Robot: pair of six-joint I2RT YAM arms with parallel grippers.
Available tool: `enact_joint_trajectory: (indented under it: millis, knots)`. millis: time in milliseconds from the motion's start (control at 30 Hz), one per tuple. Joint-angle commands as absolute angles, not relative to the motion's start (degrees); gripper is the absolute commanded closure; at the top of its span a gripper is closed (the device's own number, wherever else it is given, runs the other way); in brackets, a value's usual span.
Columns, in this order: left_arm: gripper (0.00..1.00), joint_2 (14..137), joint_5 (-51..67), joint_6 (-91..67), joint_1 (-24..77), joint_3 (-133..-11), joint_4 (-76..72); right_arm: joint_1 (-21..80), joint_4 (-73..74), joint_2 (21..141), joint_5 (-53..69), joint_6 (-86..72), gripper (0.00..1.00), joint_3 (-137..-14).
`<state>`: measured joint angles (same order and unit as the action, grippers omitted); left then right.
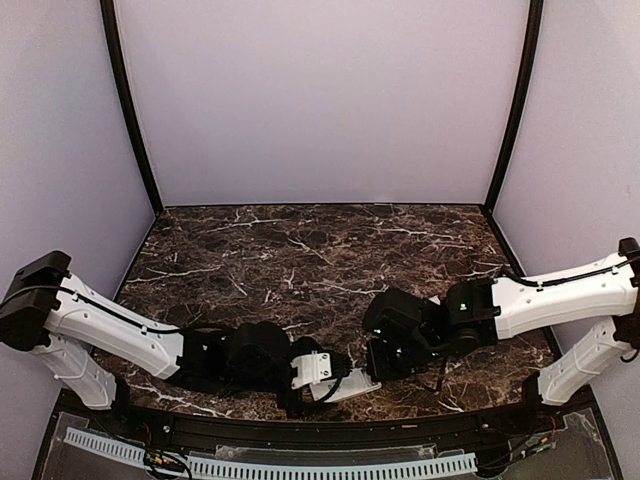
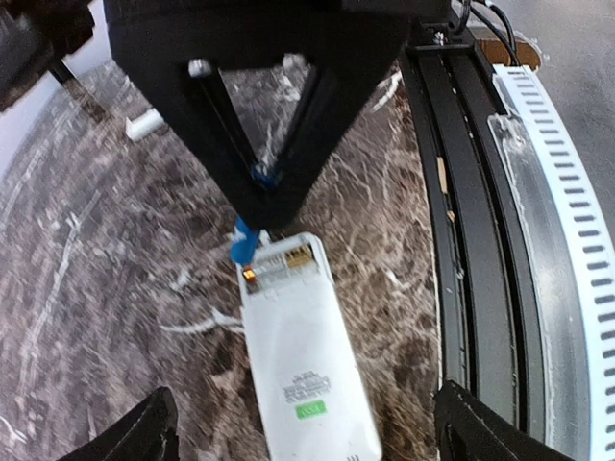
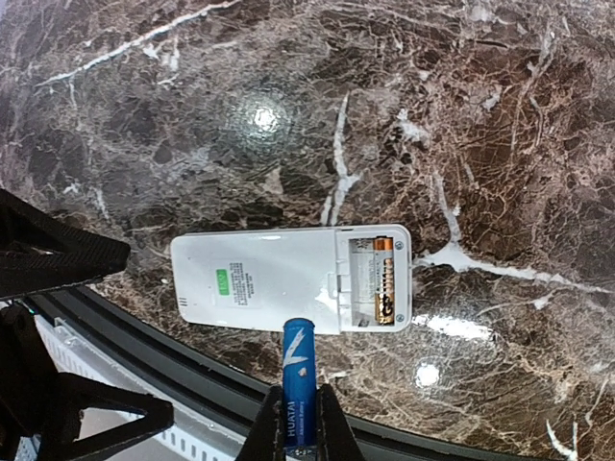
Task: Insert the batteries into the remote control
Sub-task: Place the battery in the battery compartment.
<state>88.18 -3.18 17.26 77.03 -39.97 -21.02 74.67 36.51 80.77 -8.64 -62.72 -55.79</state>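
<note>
Plastic and thin metal are all we have to deal with here. The remote control (image 3: 279, 279) is a light, stiff white shell that lies face down at the middle of the near edge of the tabletop (image 1: 300, 250). Its back cover is off and its battery bay is open. We judge it would skid easily on the polished marble, so it is best braced by its long sides, away from the open bay. The left gripper (image 2: 303, 432) has its fingers spread wide on either side of the remote's closed end, and neither finger visibly touches it. The right gripper (image 3: 296, 423) is clenched on the lower half of a blue battery (image 3: 298, 379), whose free end points at the bay from the near side. The battery is smooth, hard and round, so it could roll or pivot in the pinch, and a mid-body hold suits it best. One gold cell (image 3: 384, 280) already sits in the bay, with an empty slot (image 3: 357, 279) beside it. The blue battery carries a white flash mark and lettering that reads roughly "HUATA". A green sticker (image 3: 223, 281) and lines of fine print on the remote's back are too small to read.
</note>
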Motion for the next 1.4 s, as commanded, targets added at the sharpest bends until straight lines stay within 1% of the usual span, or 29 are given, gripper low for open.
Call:
enact_joint_trajectory:
  millis: [0, 167, 367, 533, 833, 867, 1033, 1333, 1367]
  knots:
    - [0.08, 89.6, 0.7, 6.2, 76.7, -39.8, -8.2, 74.0, 36.0, 83.2, -10.4, -62.9, 1.00, -54.4]
    - [0.07, 92.3, -2.5, 3.9, 75.9, -39.6, -9.8, 73.5, 34.3, 85.6, -10.0, -62.9, 1.00, -53.7]
    - [0.07, 95.9, -1.2, 2.7, 74.0, -39.6, -11.8, 73.2, 33.1, 88.5, -8.4, -62.8, 1.00, -53.1]
    - [0.11, 98.0, -1.2, 2.1, 73.6, -39.8, -12.6, 73.0, 32.2, 90.4, -7.8, -62.8, 1.00, -52.6]
    - [0.25, 100.8, 2.2, 0.7, 73.6, -41.7, -11.4, 72.9, 32.1, 93.1, -7.7, -63.4, 1.00, -52.3]
    - [0.28, 100.9, 2.3, 0.8, 73.6, -41.8, -11.2, 72.9, 32.0, 93.4, -7.6, -63.6, 1.00, -52.1]
    - [0.34, 101.5, 2.7, 1.1, 73.6, -41.9, -11.4, 72.9, 31.1, 94.4, -6.9, -64.3, 1.00, -51.3]
    - [0.50, 102.8, 4.1, 0.3, 73.6, -41.0, -12.4, 74.0, 29.5, 95.8, -4.8, -66.9, 1.00, -49.5]
    - [0.54, 102.9, 4.5, 0.3, 73.6, -40.9, -12.6, 74.1, 29.5, 96.2, -5.0, -67.1, 1.00, -49.5]
